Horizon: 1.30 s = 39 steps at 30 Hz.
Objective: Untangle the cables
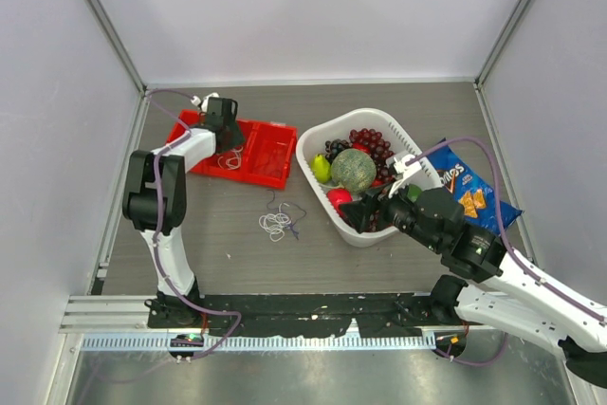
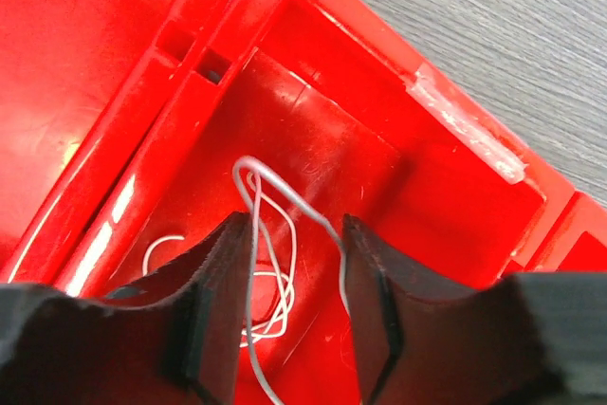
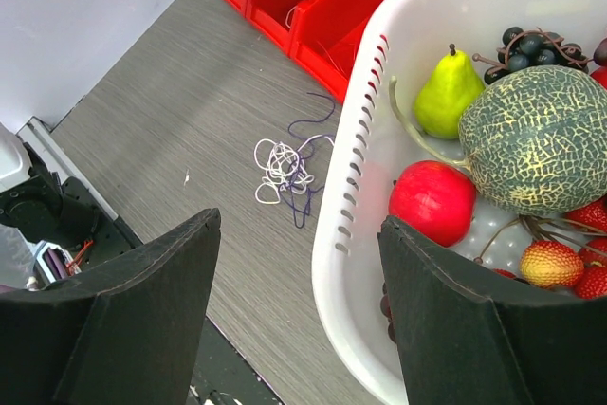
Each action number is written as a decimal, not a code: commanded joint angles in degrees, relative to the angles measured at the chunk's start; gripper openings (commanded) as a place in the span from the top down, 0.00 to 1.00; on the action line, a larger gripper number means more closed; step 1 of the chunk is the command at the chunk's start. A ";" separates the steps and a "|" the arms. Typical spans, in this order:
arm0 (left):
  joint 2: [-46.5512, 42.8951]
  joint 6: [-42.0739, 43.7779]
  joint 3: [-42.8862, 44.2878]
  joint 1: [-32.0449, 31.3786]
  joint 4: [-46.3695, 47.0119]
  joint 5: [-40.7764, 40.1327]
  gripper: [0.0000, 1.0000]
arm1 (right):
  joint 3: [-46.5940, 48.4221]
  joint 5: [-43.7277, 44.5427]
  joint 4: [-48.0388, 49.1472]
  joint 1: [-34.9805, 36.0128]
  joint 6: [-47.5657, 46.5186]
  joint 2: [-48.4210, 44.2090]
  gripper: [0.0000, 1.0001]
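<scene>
A small tangle of white and purple cables (image 1: 277,222) lies on the grey table between the red tray and the white basket; it also shows in the right wrist view (image 3: 289,168). Another white cable (image 2: 266,282) lies coiled in a compartment of the red tray (image 1: 270,154). My left gripper (image 1: 226,132) is down in that compartment, open, with a thin grey-white cable loop (image 2: 285,192) rising between its spread fingers (image 2: 296,234). My right gripper (image 1: 365,211) is open and empty, held well above the basket's near-left part (image 3: 299,234).
The white basket (image 1: 313,154) holds a melon (image 1: 353,170), a pear (image 3: 446,92), a red apple (image 3: 432,201) and grapes. A blue chips bag (image 1: 469,187) lies right of it. White walls enclose the table on three sides.
</scene>
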 commanded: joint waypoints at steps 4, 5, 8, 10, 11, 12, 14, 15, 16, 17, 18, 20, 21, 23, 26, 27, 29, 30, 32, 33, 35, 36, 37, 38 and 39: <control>-7.82 -2.91 -1.12 0.37 -2.37 -2.40 0.41 | -1.20 -1.18 4.56 0.05 1.58 0.82 0.27; -9.23 -3.62 -1.47 0.38 -2.73 -2.40 0.36 | -1.02 -1.53 4.65 0.14 1.67 1.00 0.27; -12.66 -5.81 -2.44 0.29 -4.39 -1.00 0.15 | -0.76 -2.06 4.82 0.14 1.76 2.14 0.27; -15.03 -7.57 -3.49 0.38 -5.54 -0.12 0.08 | -0.75 -2.14 5.08 0.14 2.03 2.58 0.27; -16.70 -8.19 -4.19 0.38 -5.89 0.50 0.04 | -0.93 -2.23 5.35 0.14 2.20 2.76 0.27; -18.19 -8.80 -4.98 0.38 -6.24 1.20 0.03 | -0.93 -2.23 5.61 0.05 2.46 2.93 0.27; -22.32 -9.25 -7.44 0.38 -5.99 2.78 0.03 | -0.93 -2.06 5.70 0.14 2.46 3.99 0.27; -25.03 -9.34 -9.19 0.38 -5.46 4.27 0.04 | -0.84 -1.97 5.61 0.05 2.55 5.29 0.27; -28.11 -9.34 -11.82 0.38 -4.93 5.59 0.05 | -0.50 -1.80 5.35 0.14 2.55 6.00 0.27; -30.75 -9.16 -14.20 0.29 -3.97 7.08 0.06 | 0.12 -1.62 5.09 0.14 2.55 8.01 0.28; -33.99 -9.16 -16.66 0.46 -2.57 9.53 0.07 | 0.65 -2.14 5.00 0.14 2.55 9.25 0.28; -40.06 -8.90 -21.93 0.46 0.07 16.29 0.10 | 3.10 -3.89 4.65 0.40 2.55 14.34 0.32; -42.27 -9.33 -24.83 0.46 1.04 19.54 0.12 | 5.03 -4.08 4.73 1.18 2.55 17.58 0.33; -44.65 -11.17 -30.46 0.38 3.93 27.97 0.16 | 7.14 -1.90 5.87 3.82 2.64 22.85 0.34; -45.89 -13.55 -37.05 -0.50 4.74 35.12 0.20 | 10.04 -2.05 8.77 6.98 2.99 29.29 0.41; -46.50 -13.73 -38.99 -1.63 5.78 36.18 0.21 | 10.58 -2.32 10.00 7.43 3.17 32.87 0.46; -47.73 -13.47 -42.68 -4.79 7.29 34.97 0.22 | 11.98 -2.06 11.58 9.18 3.26 37.71 0.49; -48.35 -13.38 -43.74 -6.81 7.38 33.48 0.23 | 12.95 -1.71 11.85 10.41 2.91 40.78 0.49; -48.88 -13.29 -45.59 -8.41 8.07 31.97 0.27 | 14.53 1.01 11.24 11.90 1.33 44.57 0.49; -48.88 -13.29 -46.47 -8.76 8.86 31.53 0.28 | 15.06 3.80 10.19 12.17 0.37 45.73 0.49; -48.27 -12.07 -47.35 -8.76 9.31 30.74 0.27 | 15.85 6.71 9.31 12.27 -0.52 48.63 0.48; -47.74 -10.93 -47.36 -8.85 9.22 29.35 0.25 | 16.29 7.60 8.96 12.09 -1.04 50.03 0.47; -47.30 -10.14 -47.36 -8.85 9.05 27.77 0.24 | 16.56 8.31 8.43 12.18 -1.66 50.83 0.46; -46.52 -9.87 -47.62 -8.85 9.74 26.45 0.25 | 16.91 8.49 8.34 12.26 -1.84 52.05 0.46; -45.20 -9.86 -47.62 -8.85 10.53 26.00 0.30 | 17.00 8.49 8.77 12.27 -2.02 52.50 0.46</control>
